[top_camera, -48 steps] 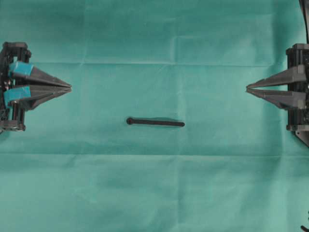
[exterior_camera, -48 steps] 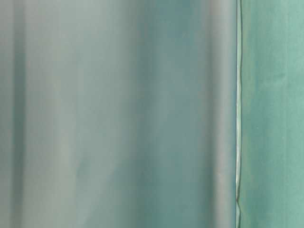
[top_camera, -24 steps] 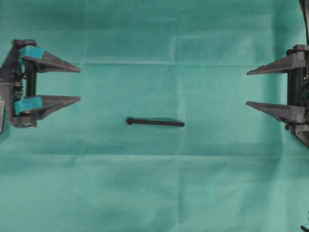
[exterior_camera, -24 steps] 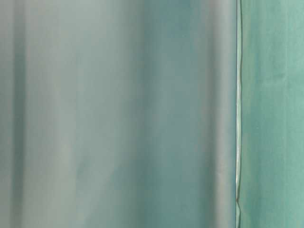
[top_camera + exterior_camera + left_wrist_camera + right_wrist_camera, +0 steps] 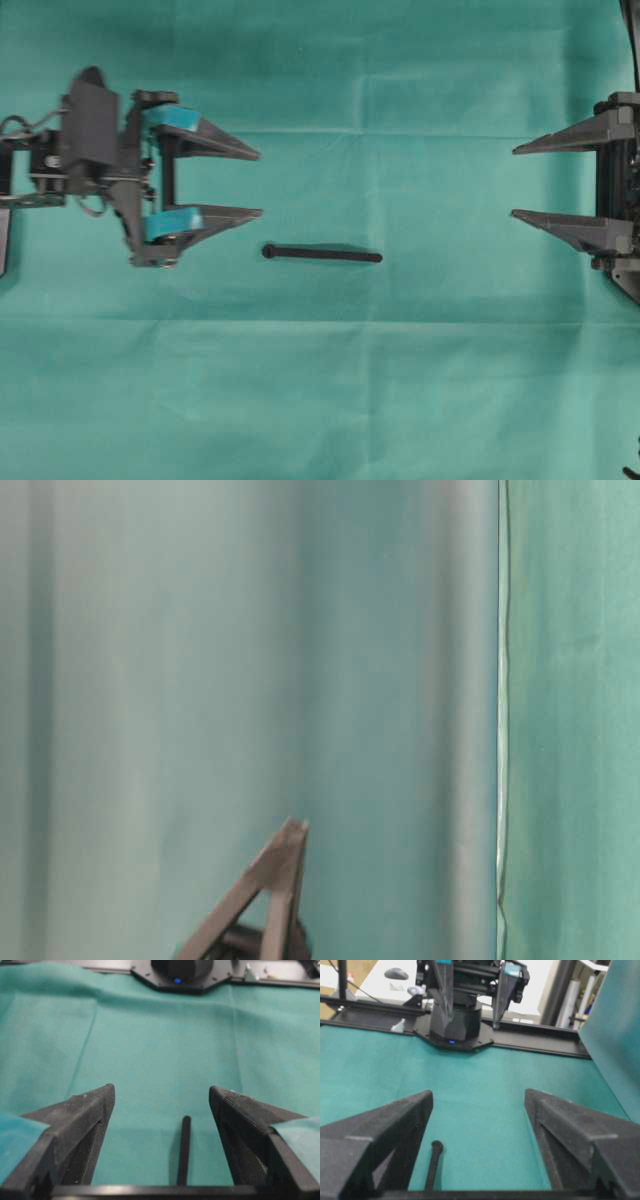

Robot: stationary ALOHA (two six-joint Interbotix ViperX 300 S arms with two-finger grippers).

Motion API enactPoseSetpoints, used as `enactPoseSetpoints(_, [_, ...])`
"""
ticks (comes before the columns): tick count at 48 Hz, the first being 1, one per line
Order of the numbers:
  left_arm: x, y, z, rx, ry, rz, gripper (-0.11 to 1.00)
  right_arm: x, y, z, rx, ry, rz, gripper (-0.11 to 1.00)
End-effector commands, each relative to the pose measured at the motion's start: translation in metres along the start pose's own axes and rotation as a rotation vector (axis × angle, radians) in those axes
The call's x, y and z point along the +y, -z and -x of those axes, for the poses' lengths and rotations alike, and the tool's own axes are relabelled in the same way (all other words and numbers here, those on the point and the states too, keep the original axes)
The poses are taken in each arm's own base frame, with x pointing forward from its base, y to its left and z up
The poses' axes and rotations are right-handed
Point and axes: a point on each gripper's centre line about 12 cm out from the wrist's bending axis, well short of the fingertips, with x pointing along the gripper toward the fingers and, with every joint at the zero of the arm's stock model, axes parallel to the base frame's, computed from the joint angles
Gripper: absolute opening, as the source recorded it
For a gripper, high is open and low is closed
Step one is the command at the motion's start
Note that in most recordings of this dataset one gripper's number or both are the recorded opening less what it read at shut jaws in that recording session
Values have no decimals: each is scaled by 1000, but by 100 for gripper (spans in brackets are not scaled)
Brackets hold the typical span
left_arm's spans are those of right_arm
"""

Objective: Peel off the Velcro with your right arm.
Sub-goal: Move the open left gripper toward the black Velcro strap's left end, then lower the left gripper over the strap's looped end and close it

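Fingers (image 5: 258, 212) of both grippers spread wide, holding nothing.

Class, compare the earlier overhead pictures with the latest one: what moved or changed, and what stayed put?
Both claws opened. The left claw travelled rightward toward the Velcro, stopping short of its knobbed end. The right claw kept its place at the right edge. The Velcro lies unmoved on the green cloth; nothing was grasped.

Velcro (image 5: 322, 254) flat on green cloth (image 5: 400, 380)
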Motion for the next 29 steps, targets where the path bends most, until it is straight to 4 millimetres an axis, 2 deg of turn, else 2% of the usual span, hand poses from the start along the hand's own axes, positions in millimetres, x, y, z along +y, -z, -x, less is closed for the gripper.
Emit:
enactPoseSetpoints(1, [1,-15,-11,-20,-3,1,79,0,-4,-1,-15,1,2,46])
enactPoseSetpoints(13, [0,-12,-34,58,-2,2,79,0,-2,0,-11,1,3,46])
enactPoseSetpoints(29, [0,4,-59,400,-5,3,79,1,-3,2,-20,-6,22,46])
